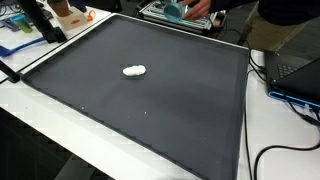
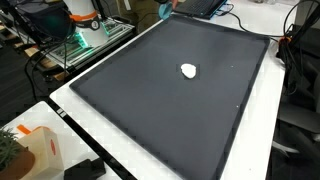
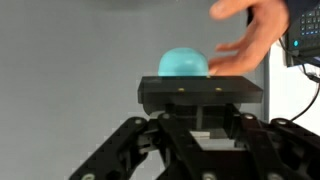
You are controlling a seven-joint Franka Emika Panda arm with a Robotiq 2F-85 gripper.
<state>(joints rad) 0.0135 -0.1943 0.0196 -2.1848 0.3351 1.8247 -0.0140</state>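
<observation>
- Plainly, at the left edge of an exterior view, clutter stood beyond the mat: a dark stand [image 1: 40,22] and an orange-and-white thing [image 1: 68,14] on the white table [image 1: 30,125].
- A large dark mat [image 1: 150,110] covered most of that table, its corners running from the near left edge to the far right.
- On the mat, left of its middle and toward the far side, lay a small white lump [image 1: 134,70], alone and well apart from everything else.
- Further right, past the mat's far edge, a teal cup [image 1: 173,10] showed beside a person's hand [image 1: 198,8], over a tray-like rack [image 1: 180,20].
- At the far right of that view a laptop [image 1: 295,72] and black cables [image 1: 290,150] lay on the table.
- From the other side, the white lump [image 2: 188,70] sat right of the mat's [image 2: 160,110] middle, and the teal cup [image 2: 165,10] appeared at the top edge, beyond the mat.
- Seen from the wrist, the gripper [image 3: 200,95] was about half open, its dark linkage filling the lower frame.
- The teal cup [image 3: 184,62] rose just above the gripper's black block; whether the fingers gripped it could not be told, since the block hid the contact.
- Right of the cup, the hand [image 3: 255,35] reached in, fingers touching or nearly touching it.
</observation>
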